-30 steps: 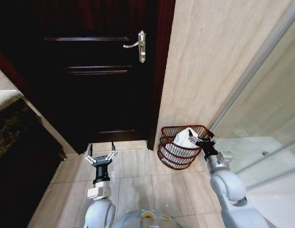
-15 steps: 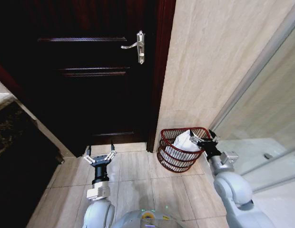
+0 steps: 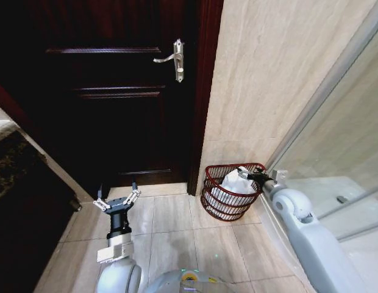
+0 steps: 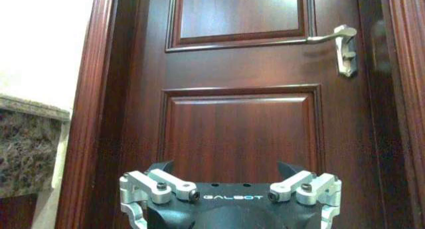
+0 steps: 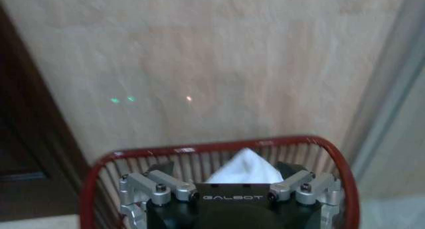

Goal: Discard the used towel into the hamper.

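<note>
The hamper (image 3: 217, 205), a reddish-brown openwork basket, stands on the tiled floor against the beige wall, beside the door frame. A white towel (image 3: 230, 183) lies bunched inside it, rising to about the rim. My right gripper (image 3: 255, 177) reaches over the hamper's right rim, open, its tips beside the towel. In the right wrist view the towel (image 5: 243, 165) peaks between the open fingers, with the hamper rim (image 5: 219, 145) curving around it. My left gripper (image 3: 117, 199) hangs open and empty over the floor in front of the door, and in the left wrist view the left gripper (image 4: 226, 170) faces the door.
A dark wooden door (image 3: 116, 116) with a metal lever handle (image 3: 175, 59) is shut ahead. A glass shower partition (image 3: 341, 140) runs along the right. A dark stone counter (image 3: 15, 177) stands at the left. Open floor tiles (image 3: 177, 232) lie between the arms.
The view has shifted a little. My right arm has stretched forward, bringing its gripper over the hamper's rim. The left gripper has drifted to the left. The towel stays in the hamper.
</note>
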You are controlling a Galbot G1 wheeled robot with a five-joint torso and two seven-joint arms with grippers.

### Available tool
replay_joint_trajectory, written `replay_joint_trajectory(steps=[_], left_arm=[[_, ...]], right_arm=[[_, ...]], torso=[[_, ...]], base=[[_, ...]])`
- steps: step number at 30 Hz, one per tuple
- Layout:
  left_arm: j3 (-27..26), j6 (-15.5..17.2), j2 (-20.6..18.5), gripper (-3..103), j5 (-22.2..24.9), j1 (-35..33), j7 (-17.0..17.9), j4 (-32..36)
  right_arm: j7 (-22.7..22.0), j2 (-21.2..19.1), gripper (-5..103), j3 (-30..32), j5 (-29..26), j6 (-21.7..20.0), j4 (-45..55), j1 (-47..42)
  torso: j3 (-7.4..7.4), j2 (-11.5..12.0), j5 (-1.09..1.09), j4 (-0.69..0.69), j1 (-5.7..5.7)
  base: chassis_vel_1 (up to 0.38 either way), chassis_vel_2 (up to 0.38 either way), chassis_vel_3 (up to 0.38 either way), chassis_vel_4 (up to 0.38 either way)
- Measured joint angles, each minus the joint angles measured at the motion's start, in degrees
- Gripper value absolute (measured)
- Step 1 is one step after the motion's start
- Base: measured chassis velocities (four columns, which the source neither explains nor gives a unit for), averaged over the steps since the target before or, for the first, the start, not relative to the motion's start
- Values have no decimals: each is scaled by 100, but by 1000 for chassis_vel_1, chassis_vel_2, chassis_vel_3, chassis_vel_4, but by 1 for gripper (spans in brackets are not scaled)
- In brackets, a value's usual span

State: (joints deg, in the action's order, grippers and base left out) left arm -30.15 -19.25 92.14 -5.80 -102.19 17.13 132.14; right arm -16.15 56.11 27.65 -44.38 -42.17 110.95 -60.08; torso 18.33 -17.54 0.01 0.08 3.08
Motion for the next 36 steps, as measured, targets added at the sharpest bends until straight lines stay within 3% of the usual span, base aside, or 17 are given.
replay_joint_trajectory(steps=[2, 4, 5, 6, 7, 10, 11, 13, 16, 18, 27, 30, 36], left_arm=[[-64, 387, 0, 100, 70, 36, -2, 49], [-69, 504, 0, 100, 87, 39, -7, 75], [-78, 779, 1, 100, 140, 38, -78, 147], [-93, 1101, 0, 100, 248, 28, -309, 258], [-93, 1101, 0, 100, 248, 28, -309, 258], [-112, 1828, -47, 100, 639, 57, -1137, 512], [-112, 1828, -47, 100, 639, 57, -1137, 512], [-118, 2257, -56, 100, 768, 267, -1439, 547], [-105, 2489, -84, 100, 775, 466, -1487, 540], [-62, 2820, -178, 100, 776, 712, -1501, 543], [-34, 2819, -161, 100, 707, 798, -1397, 547], [-29, 2666, -119, 100, 527, 760, -1367, 527], [-46, 2604, -112, 100, 460, 704, -1350, 612]], right_arm=[[-127, -217, 100, -123, -316, -7, -250, 87], [-137, -268, 100, -163, -388, -8, -309, 111], [-148, -346, 100, -233, -475, -8, -422, 163], [-150, -424, 100, -343, -510, -7, -594, 255], [-150, -424, 100, -343, -510, -7, -594, 255], [-89, -466, 100, -474, -517, -3, -861, 394], [-89, -466, 100, -474, -517, -3, -861, 394], [23, -450, 100, -552, -511, 1, -1007, 482], [62, -407, 100, -638, -532, 4, -1175, 642], [48, -382, 100, -916, -773, 10, -1552, 1046], [11, -191, 100, -1356, -992, 18, -2359, 1667], [352, 26, 100, -1485, -632, 25, -2934, 1935], [492, 287, 100, -1553, -424, 28, -3344, 2078]], torso=[[0, 0, -3, 0, 0], [0, 0, -3, 0, 0], [0, 0, -1, 0, 0], [0, 0, -2, 0, 0], [0, 0, -2, 0, 0], [0, 0, 1, 1, 0], [0, 0, 1, 1, 0], [0, 0, -2, 0, 0], [0, 0, -2, -1, 0], [0, 0, -1, 0, 0], [0, 0, -2, 0, 0], [0, 0, -2, 0, 0], [0, 0, -2, 1, 0]], base=[[0, 0, 0, 0], [0, 0, 0, 0], [0, 0, 0, 0], [0, 0, 0, 0], [0, 0, 0, 0], [0, 0, 0, 0], [0, 0, 0, 0], [0, 0, 0, 0], [0, 0, 0, 0], [0, 0, 0, 0], [0, 0, 0, 0], [0, 0, 0, 0], [0, 0, 0, 0]])
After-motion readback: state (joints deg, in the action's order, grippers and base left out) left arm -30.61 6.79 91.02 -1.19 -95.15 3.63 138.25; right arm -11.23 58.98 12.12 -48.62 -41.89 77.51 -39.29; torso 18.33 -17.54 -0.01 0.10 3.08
